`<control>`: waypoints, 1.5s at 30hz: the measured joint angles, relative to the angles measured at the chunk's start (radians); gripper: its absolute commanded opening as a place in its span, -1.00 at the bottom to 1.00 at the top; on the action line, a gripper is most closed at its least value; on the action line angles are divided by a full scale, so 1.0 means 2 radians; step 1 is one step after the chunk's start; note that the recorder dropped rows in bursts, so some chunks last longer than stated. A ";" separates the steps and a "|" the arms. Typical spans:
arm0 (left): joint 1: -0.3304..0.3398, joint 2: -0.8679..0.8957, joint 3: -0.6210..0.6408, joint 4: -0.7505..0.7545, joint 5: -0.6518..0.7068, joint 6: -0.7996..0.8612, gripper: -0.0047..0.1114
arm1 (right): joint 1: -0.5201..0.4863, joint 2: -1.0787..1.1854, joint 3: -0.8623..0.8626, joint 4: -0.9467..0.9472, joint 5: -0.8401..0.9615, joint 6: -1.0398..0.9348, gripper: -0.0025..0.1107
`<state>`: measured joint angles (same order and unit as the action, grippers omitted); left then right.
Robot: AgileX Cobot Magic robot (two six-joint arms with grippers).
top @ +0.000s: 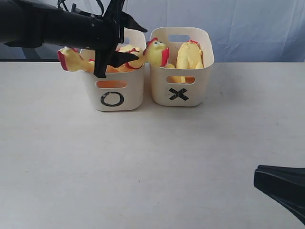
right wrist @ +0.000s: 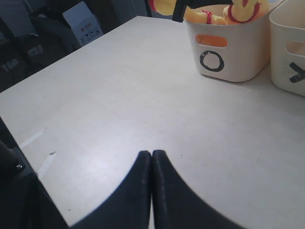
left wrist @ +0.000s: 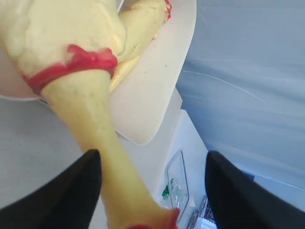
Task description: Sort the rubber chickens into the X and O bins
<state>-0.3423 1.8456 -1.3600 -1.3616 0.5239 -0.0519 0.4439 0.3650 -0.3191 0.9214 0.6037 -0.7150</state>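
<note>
left pincer [top: 119,66] hangs over the o bin [top: 129,93] with its two black fingers [left wrist: 71,191] wide apart, so it is open and grips nothing. in the left wrist view the long neck of one rubber chicken [left wrist: 90,124], with a red ring [left wrist: 76,64], runs between the fingers and close beside one of them; if it touches that finger, one cannot tell. in the exterior view the o bin is filled above its rim: a yellow and red chicken end [top: 70,58] sticks out over the left rim, and the head of a second chicken [top: 157,51] reaches over the right rim toward the x bin [top: 201,81]. the two bins stand side by side on the white tabletop [top: 143,167], almost touching, the o bin on the left. a third chicken [top: 189,55] sits in the x bin, and yellow shows through its handle slot [top: 177,79]. right pincer [right wrist: 151,157] is closed, fingers pressed together with nothing between them, at the near right part of the tabletop, well apart from the bins
</note>
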 measured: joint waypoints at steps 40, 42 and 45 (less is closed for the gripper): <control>0.064 -0.276 -0.007 0.515 0.156 -0.051 -0.92 | 0.000 0.000 0.000 0.000 0.000 0.000 -0.97; 0.064 -0.298 -0.007 0.560 0.179 -0.051 -0.92 | 0.000 0.000 0.000 0.000 0.000 0.000 -0.97; 0.065 -0.337 -0.006 0.613 0.211 -0.049 -0.92 | 0.000 0.000 0.000 0.000 0.000 0.000 -0.97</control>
<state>-0.2120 1.1723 -1.3717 -0.1358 0.9456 -0.1498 0.4439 0.3650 -0.3191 0.9214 0.6037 -0.7150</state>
